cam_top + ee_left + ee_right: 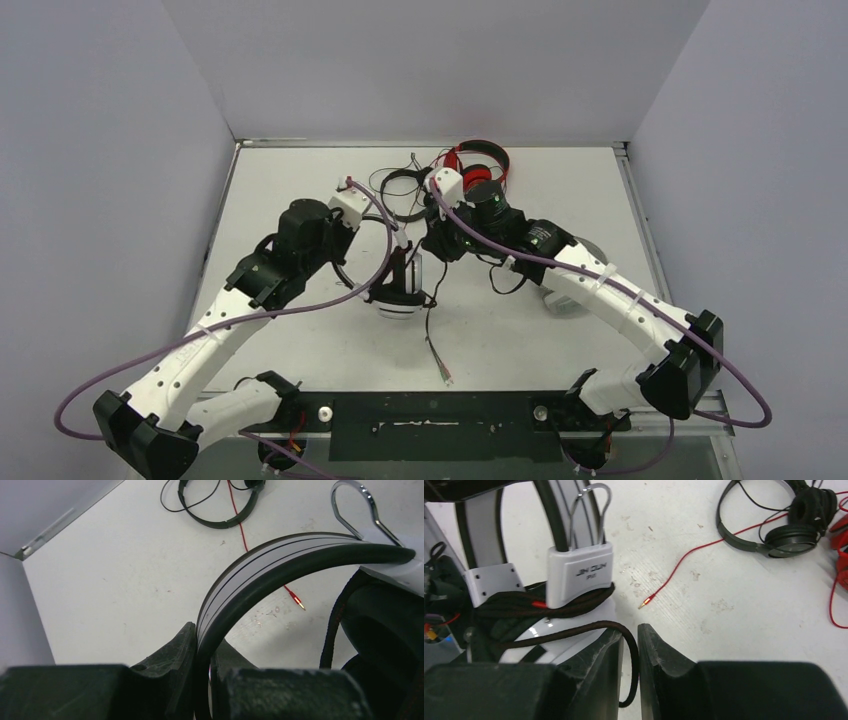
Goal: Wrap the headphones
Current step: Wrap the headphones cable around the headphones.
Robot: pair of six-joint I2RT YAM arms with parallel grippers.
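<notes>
Left gripper (204, 647) is clamped nearly closed on the headband of the white-and-black over-ear headphones (280, 555), holding them up near the middle of the white table (734, 630). My right gripper (630, 635) has its jaws a narrow slot apart, with the set's dark braided cable (574, 627) running down through the gap. I cannot tell whether it is actually pinched.

By my reading, this set is partly done. Several turns of cable sit bundled (524, 605) around the yoke beside the ear cup, but one slack loop is in my right jaws and a free tail (437, 350) trails toward the near edge.

The all-black headphones (784, 535) and the red headphones (483, 165) lie at the far side with their thin cables, including the red cable (704, 550), sprawled loose. I judge both unwrapped.
</notes>
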